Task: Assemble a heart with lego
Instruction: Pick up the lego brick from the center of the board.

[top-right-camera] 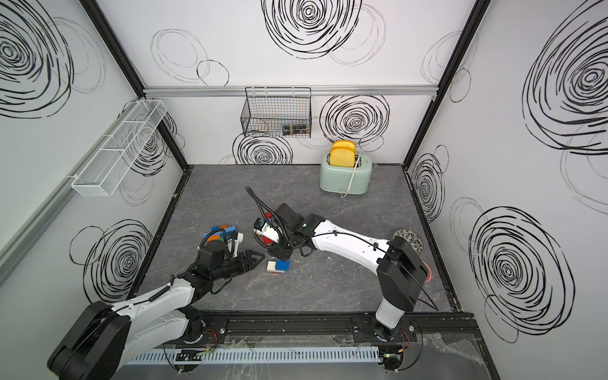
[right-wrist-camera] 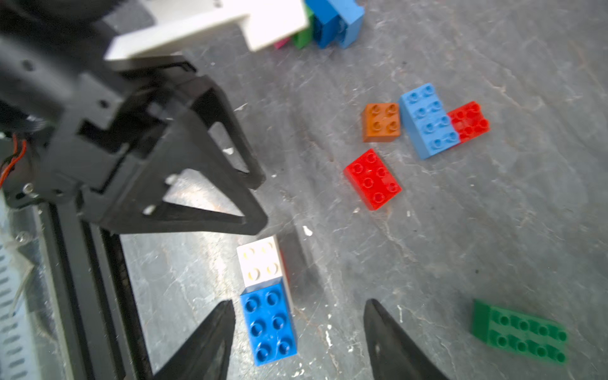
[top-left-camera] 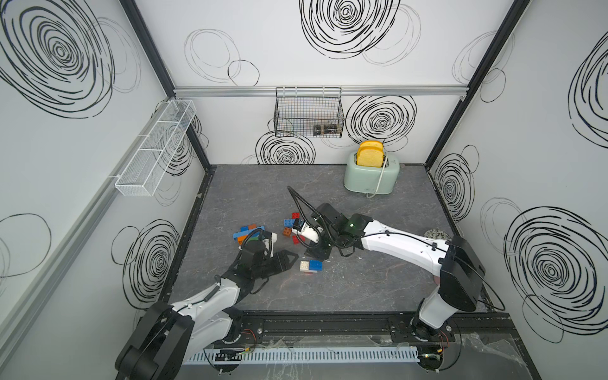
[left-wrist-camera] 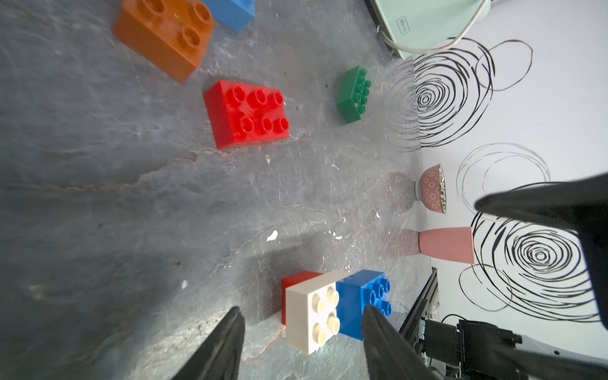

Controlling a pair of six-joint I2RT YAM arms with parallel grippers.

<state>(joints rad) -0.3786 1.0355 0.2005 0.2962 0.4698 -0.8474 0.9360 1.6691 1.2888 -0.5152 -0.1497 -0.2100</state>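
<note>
The lego stack [top-left-camera: 311,266] sits on the gray counter [top-left-camera: 362,296], near the front, between the two arms. It is a white brick [left-wrist-camera: 312,316] and a blue brick [left-wrist-camera: 362,299] side by side on top of a red bottom brick [left-wrist-camera: 296,283]. It is only a small start and does not look like a heart yet.

The left pincer [left-wrist-camera: 302,308] is open and holds nothing. Its two tips point at the stack, with the white end in front of the gap. The right pincer [right-wrist-camera: 298,302] is open too, with nothing in it. It hangs over the blue end, and one of its fingers [right-wrist-camera: 217,329] is just beside the blue brick. I cannot tell if they touch. I think both pincers are so close so that one can keep the stack from sliding while the other fetches a new brick.

More bricks wait farther back: a loose red brick [right-wrist-camera: 371,179], an orange brick [right-wrist-camera: 381,121], a long light blue brick [right-wrist-camera: 427,121] and a green brick [right-wrist-camera: 519,332]. They lie bumps up, so they should be easy to grab and press on. Another pile [top-left-camera: 248,230] lies by the left arm.
</note>
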